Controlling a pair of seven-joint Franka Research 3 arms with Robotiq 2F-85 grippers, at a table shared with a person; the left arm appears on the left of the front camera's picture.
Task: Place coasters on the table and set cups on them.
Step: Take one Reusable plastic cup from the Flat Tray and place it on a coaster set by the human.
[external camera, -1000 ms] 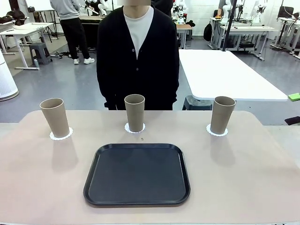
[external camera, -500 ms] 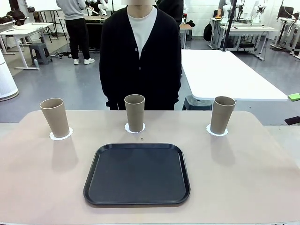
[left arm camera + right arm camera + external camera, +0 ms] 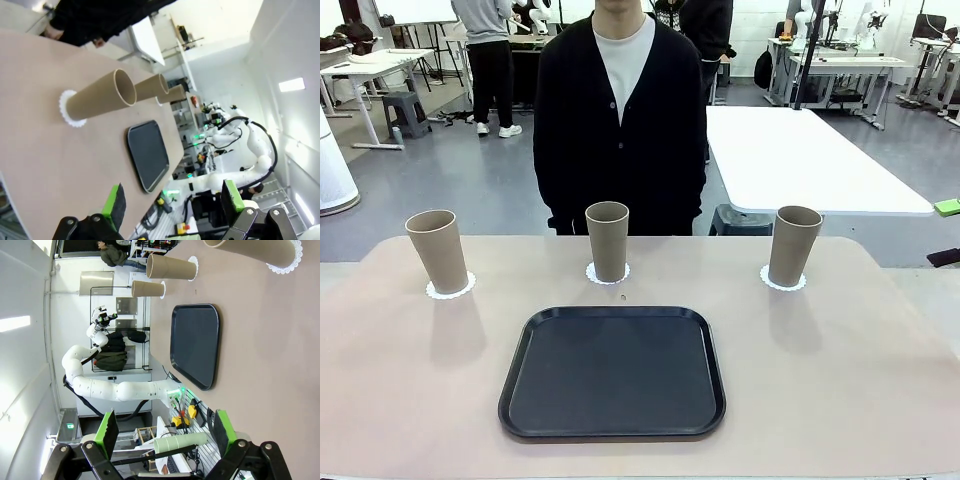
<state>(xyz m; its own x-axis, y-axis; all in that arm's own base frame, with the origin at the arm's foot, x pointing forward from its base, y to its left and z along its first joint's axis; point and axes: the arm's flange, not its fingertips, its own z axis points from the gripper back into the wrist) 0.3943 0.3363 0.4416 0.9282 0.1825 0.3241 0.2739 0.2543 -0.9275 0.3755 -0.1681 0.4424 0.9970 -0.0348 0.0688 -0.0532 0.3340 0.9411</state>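
I am holding my left gripper point(image 3: 172, 202) spread wide, its green pads far apart, gripping and touching nothing. My right gripper point(image 3: 164, 432) is gaping just as wide, equally empty. Three cups are standing upright along the far side of the table point(image 3: 880, 400), each on its own coaster: the left cup point(image 3: 438, 249), the middle cup point(image 3: 608, 240), the right cup point(image 3: 794, 244). I am finding no readable writing or labels anywhere.

cups point(image 3: 608, 240): 3 (all upright) | coasters point(image 3: 451, 288): 3 | tray point(image 3: 612, 372): 1 | person point(image 3: 620, 110) at the table: 1
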